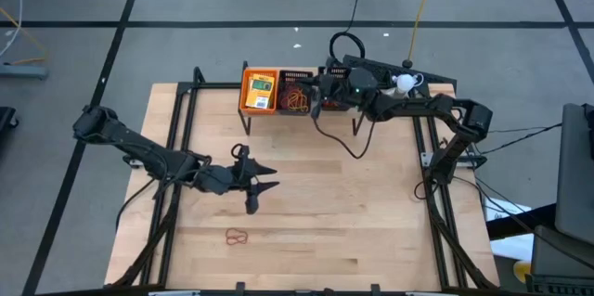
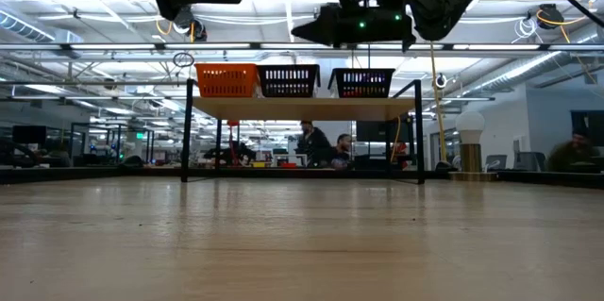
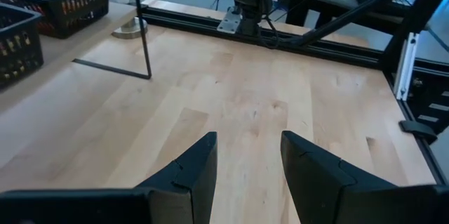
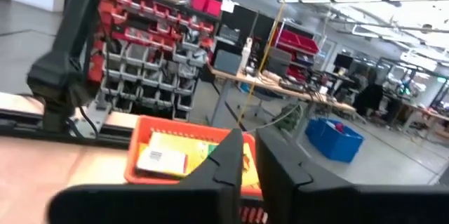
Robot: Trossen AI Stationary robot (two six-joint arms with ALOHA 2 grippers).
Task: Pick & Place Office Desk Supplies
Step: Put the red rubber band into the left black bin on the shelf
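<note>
A yellow-orange packet with a green label (image 1: pixel 261 87) (image 4: pixel 168 155) lies in the orange mesh tray (image 1: pixel 247 103) on the raised shelf at the table's far edge. Red-brown rubber bands (image 1: pixel 297 101) lie in the black tray (image 1: pixel 295 77) beside it. One more rubber-band loop (image 1: pixel 237 236) lies flat on the table near the front edge. My right gripper (image 1: pixel 314 101) (image 4: pixel 249 140) hovers over the trays, its fingers a narrow gap apart with nothing seen between them. My left gripper (image 1: pixel 262 187) (image 3: pixel 249 140) hangs open above the table's middle left, holding nothing.
The shelf (image 2: pixel 302 108) stands on thin black legs (image 3: pixel 147 34) and carries one orange tray (image 2: pixel 226 81) and two black trays (image 2: pixel 288 81) (image 2: pixel 361 82). Black frame rails (image 1: pixel 436 212) run along the table's sides. Bare wood lies between the left gripper and the shelf.
</note>
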